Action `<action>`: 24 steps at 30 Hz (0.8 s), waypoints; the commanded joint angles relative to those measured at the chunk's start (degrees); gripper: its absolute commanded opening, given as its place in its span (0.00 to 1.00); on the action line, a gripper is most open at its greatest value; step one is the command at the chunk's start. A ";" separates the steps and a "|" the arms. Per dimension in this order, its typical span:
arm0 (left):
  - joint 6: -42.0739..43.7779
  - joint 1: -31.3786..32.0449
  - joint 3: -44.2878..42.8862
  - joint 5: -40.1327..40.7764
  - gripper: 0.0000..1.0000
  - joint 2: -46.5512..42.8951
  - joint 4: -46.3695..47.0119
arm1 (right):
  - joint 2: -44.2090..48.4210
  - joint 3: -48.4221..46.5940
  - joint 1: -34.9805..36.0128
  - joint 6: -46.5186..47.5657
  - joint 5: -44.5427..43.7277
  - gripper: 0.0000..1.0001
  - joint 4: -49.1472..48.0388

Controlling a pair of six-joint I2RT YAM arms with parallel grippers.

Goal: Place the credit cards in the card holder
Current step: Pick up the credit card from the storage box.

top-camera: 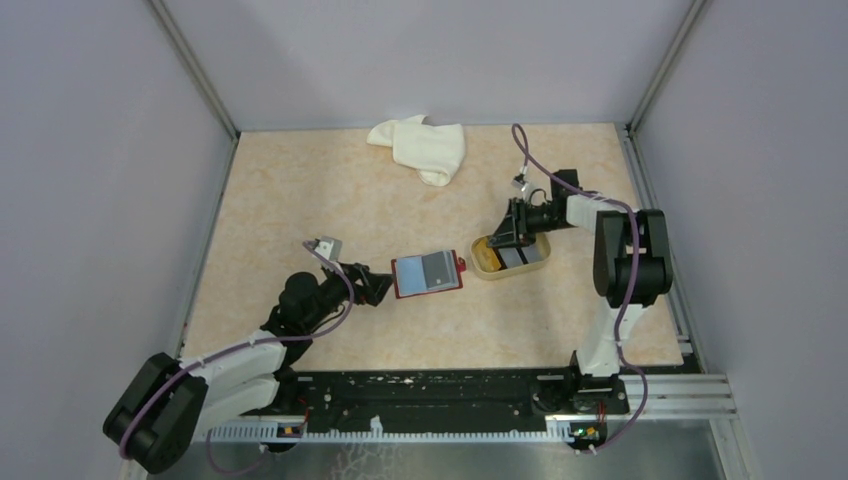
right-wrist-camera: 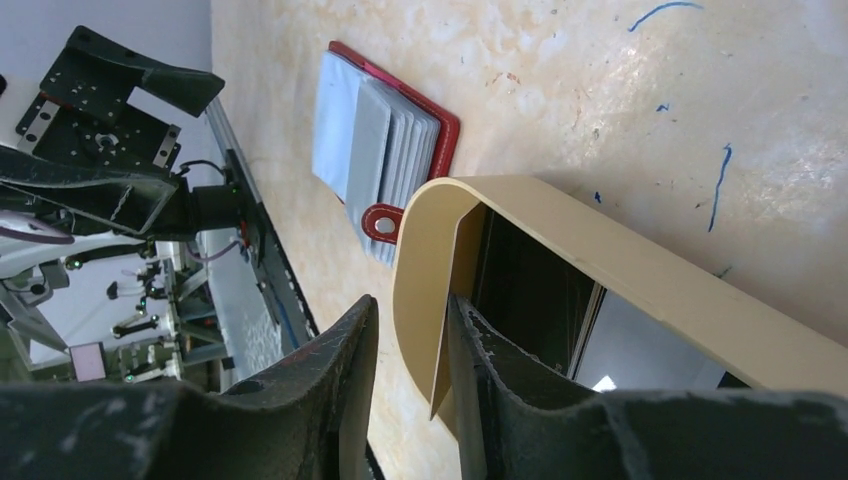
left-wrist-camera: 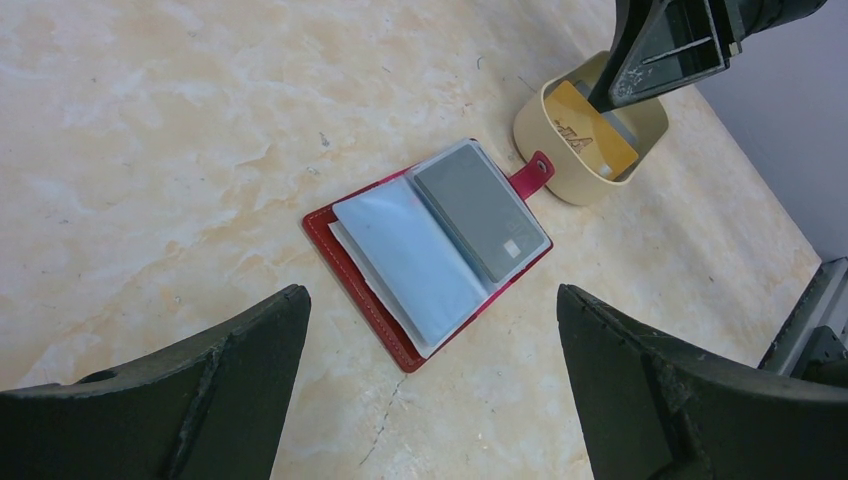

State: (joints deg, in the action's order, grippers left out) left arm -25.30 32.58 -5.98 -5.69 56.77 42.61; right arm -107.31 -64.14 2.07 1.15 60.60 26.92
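Top external view showed your right arm folded over toward its left, with the right gripper (top-camera: pixel 503 238) tipped down at the end of the beige rounded-rectangle tray (top-camera: pixel 480 268). Its jaws stood narrow, astride the tray's end wall and a gold card (right-wrist-camera: pixel 450 300); whether they pinched either could not be told. Your left arm lay low and stretched forward, the left gripper (top-camera: pixel 375 285) spread wide and empty, facing the dark red leather-like folding card holder (top-camera: pixel 428 273). The holder lay open on the marbled table (top-camera: pixel 300 200), just beside the tray.
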 commanded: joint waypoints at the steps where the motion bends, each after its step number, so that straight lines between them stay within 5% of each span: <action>1: -0.10 -0.19 -1.84 -0.71 0.99 0.48 -0.03 | -0.36 0.11 0.14 0.74 0.35 0.32 -0.63; 20: -0.01 -0.21 -2.46 -0.81 0.99 1.32 -0.33 | -3.56 -1.99 6.22 5.35 -12.43 0.34 3.36; 24: -0.01 -0.16 -2.29 -0.81 0.99 1.04 -0.34 | -3.00 -2.58 6.07 5.57 -12.63 0.27 3.88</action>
State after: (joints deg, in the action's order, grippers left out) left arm -25.30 32.58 -6.85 -5.76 58.04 41.91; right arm -109.73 -64.29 8.14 4.95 49.98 30.11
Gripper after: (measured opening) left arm 0.987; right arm 0.325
